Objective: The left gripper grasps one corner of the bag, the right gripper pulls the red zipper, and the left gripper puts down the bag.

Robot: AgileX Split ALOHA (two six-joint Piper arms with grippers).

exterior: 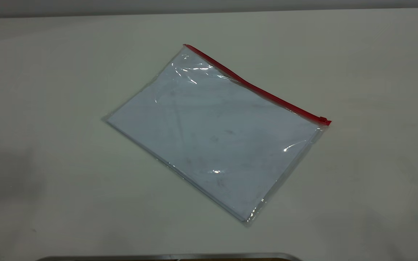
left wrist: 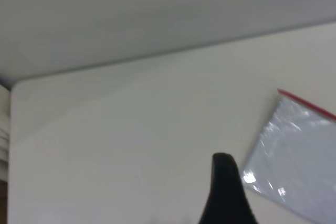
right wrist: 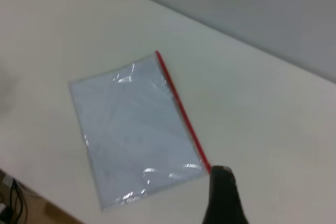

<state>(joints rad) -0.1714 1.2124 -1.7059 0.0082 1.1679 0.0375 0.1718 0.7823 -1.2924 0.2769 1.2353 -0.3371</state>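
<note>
The bag (exterior: 212,137) lies flat on the white table, a clear pouch with a white sheet inside. The red zipper (exterior: 252,87) runs along its far long edge, with the small slider tab (exterior: 324,120) at the right end. The bag's corner (exterior: 186,47) at the strip's other end lies flat. Neither gripper shows in the exterior view. The left gripper (left wrist: 226,192) hovers above the table beside the bag (left wrist: 299,161), apart from it. The right gripper (right wrist: 223,198) hovers high above the table, far from the zipper (right wrist: 181,108), and holds nothing.
The table's far edge (exterior: 209,12) meets a grey wall. A metal rim (exterior: 165,256) shows at the front edge of the exterior view. Dark cables (right wrist: 10,198) hang beyond the table edge in the right wrist view.
</note>
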